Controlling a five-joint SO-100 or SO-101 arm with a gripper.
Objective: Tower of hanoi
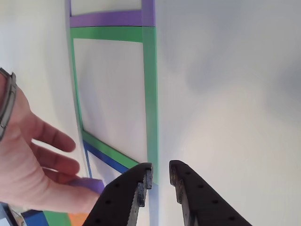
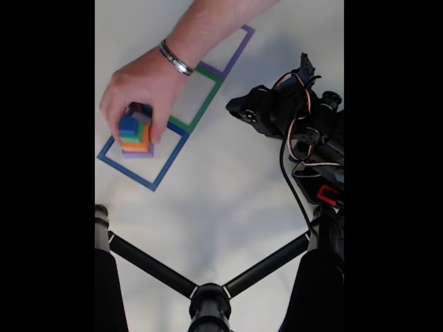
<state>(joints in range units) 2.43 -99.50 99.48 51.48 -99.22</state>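
Black and empty, our tool (image 1: 161, 176) hung above the white surface (image 1: 225, 94) with its jaws only narrowly parted, the tips close together and gripping nothing. In the other view it sat just over the long side of the green square frame (image 1: 150, 94), with the purple frame (image 1: 106, 19) beyond it and the blue frame (image 1: 106, 160) nearer the tool.

In the fixed view our arm (image 2: 291, 114) was folded back at the right, well apart from the stack. A person's hand (image 2: 142, 86), with a metal bracelet (image 2: 174, 59) on the wrist, rested on the stack of blocks (image 2: 135, 135) inside the blue frame (image 2: 138, 176). We could make out blue on top, then green, orange, and purple at the bottom. The green frame (image 2: 204, 100) and purple frame (image 2: 239, 45) stood bare.

We judged that the puzzle had not yet begun: the person seemed to be setting the tower in its starting square, so no block had been moved by us. The next move would call for waiting until the hand cleared, then spreading the jaws wider, swinging over the blue frame, and coming down squarely on the small top blue block alone, without nudging the layers beneath.
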